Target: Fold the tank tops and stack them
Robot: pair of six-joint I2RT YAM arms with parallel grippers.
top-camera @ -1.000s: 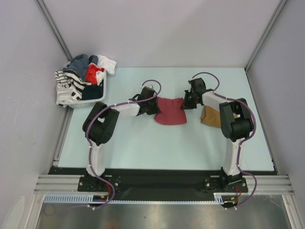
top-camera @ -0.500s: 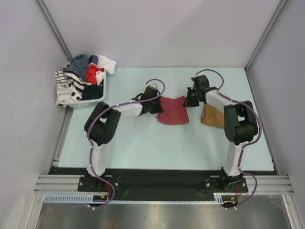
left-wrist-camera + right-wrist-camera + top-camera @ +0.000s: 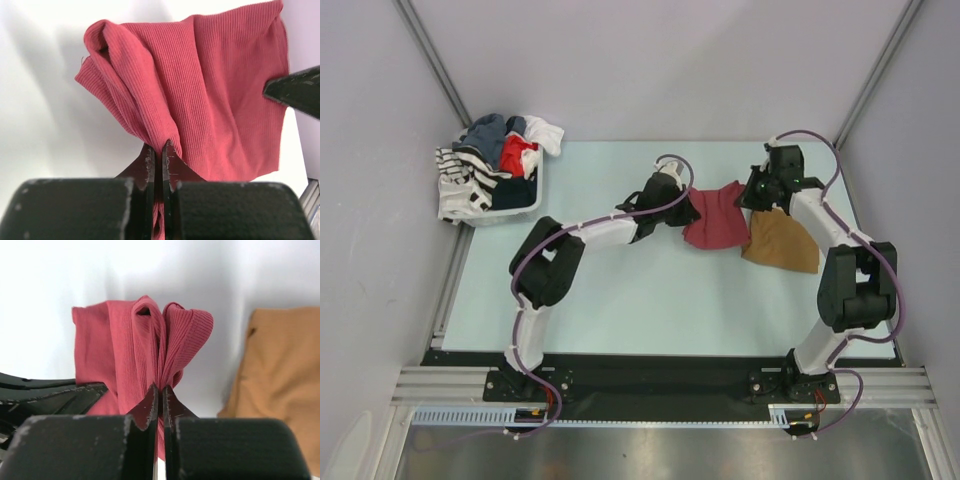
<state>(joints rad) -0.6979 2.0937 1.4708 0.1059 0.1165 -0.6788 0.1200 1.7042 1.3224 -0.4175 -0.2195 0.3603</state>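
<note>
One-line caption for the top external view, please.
Left gripper and right gripper hold the maroon tank top beside the tan tank top lying on the table.

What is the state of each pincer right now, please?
Left pincer: closed, holding the ribbed maroon-red cloth tank top.
Right pincer: closed, holding the same tank top.

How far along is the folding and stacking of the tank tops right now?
Done: the tan tank top looks folded, lying flat on the right. In hand: the jaws of both arms are shut on the maroon tank top, held bunched beside the tan one. Left: laying it on the tan top, then any tops in the basket of mixed clothes.
</note>
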